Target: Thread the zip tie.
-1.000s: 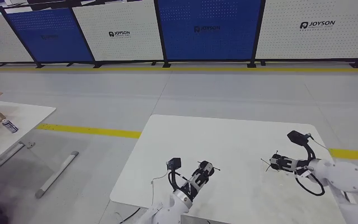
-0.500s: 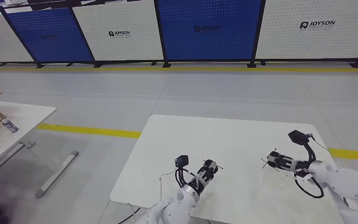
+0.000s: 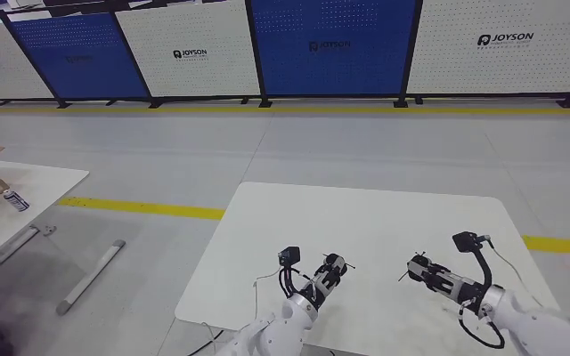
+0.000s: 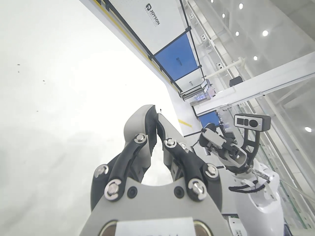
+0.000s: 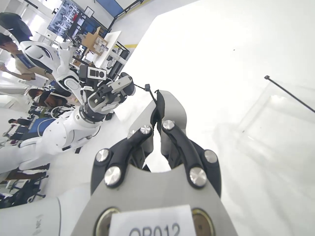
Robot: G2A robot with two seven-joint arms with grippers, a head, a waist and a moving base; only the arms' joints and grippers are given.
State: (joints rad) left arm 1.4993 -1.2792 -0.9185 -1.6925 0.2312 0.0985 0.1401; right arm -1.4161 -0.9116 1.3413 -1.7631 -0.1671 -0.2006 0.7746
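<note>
My right gripper (image 5: 157,98) is shut on a black zip tie, whose square head (image 5: 147,87) sticks out past the fingertips. In the top view this gripper (image 3: 413,267) hovers over the white table (image 3: 356,214) near its middle. My left gripper (image 4: 156,114) is shut too, and a thin black strap (image 5: 139,87) pokes out of it toward that head. It is seen from above (image 3: 336,263) a short way left of the right one. I cannot tell whether the strap tip touches the head.
A second black zip tie (image 5: 290,95) lies flat on the table beside a clear plastic tray (image 5: 270,116). Blue and white partition panels (image 3: 329,44) stand far behind. Another white table (image 3: 36,191) stands at the left.
The right gripper has moved left toward the left gripper and closer to the table's front edge. The left gripper shifted slightly right early on, then held still.
</note>
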